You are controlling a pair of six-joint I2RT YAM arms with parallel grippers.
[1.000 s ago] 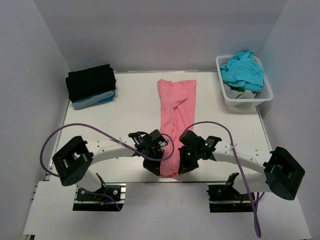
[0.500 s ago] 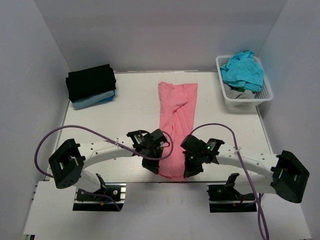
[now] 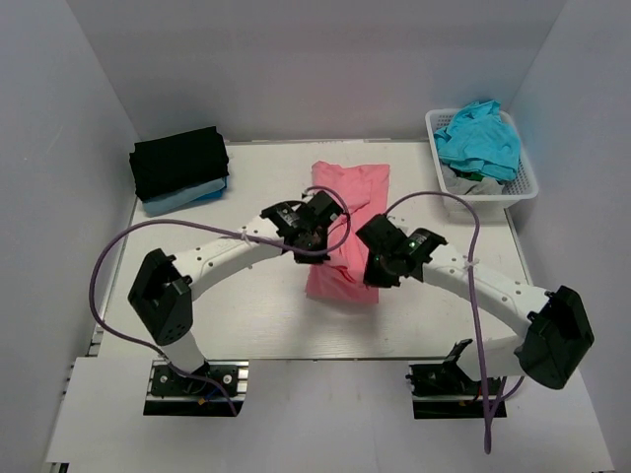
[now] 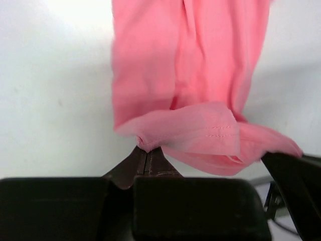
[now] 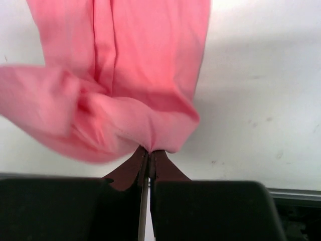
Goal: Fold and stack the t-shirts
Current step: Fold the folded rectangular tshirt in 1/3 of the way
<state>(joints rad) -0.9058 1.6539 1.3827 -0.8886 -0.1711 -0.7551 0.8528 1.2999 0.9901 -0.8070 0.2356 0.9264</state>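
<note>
The salmon-pink t-shirt (image 3: 347, 229) lies lengthwise at the table's middle, its near end lifted and carried back over itself. My left gripper (image 3: 314, 239) is shut on the near left corner of the pink shirt (image 4: 190, 75). My right gripper (image 3: 380, 264) is shut on the near right corner of the same shirt (image 5: 145, 65). Both hold the hem above the cloth below. A folded black t-shirt (image 3: 179, 162) sits on a folded light blue t-shirt (image 3: 174, 202) at the back left. A teal t-shirt (image 3: 480, 138) lies bunched in the basket.
The white plastic lattice basket (image 3: 449, 193) stands at the back right corner with grey cloth under the teal shirt. The table's front edge (image 3: 325, 357) runs just ahead of the arm bases. Purple cables loop over both arms.
Both grippers have risen from the near table edge and moved toward the back, carrying the pink shirt's near hem over its middle. The shirt now looks shorter.
</note>
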